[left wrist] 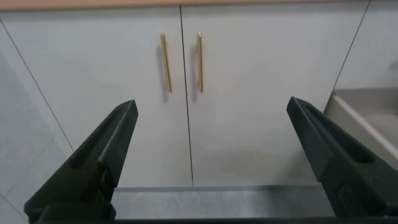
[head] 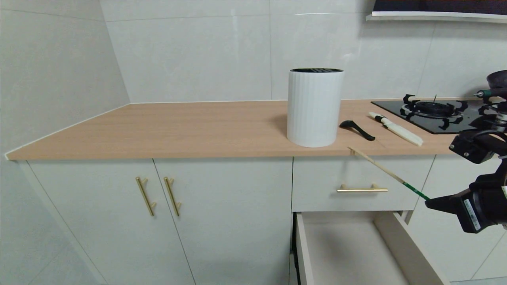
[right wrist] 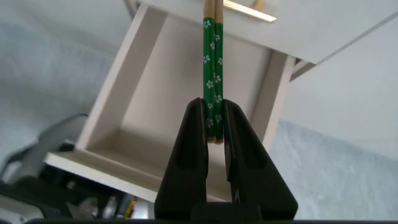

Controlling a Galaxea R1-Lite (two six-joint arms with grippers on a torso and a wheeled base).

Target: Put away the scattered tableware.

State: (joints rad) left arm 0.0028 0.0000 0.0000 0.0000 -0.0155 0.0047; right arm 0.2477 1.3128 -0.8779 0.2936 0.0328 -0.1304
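Thin pinch at very end: right claw [head: 429,202] clamped on chopsticks [head: 386,171]; left claw [left wrist: 211,106] apart. Risk: far tips snagging counter [head: 198,126] edge, sticks pivoting, missing open drawer [head: 302,245].

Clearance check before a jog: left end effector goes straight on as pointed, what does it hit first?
The left end effector would probably meet the white cabinet doors first, near the seam by the gold handles; nothing shows between, depth unclear.
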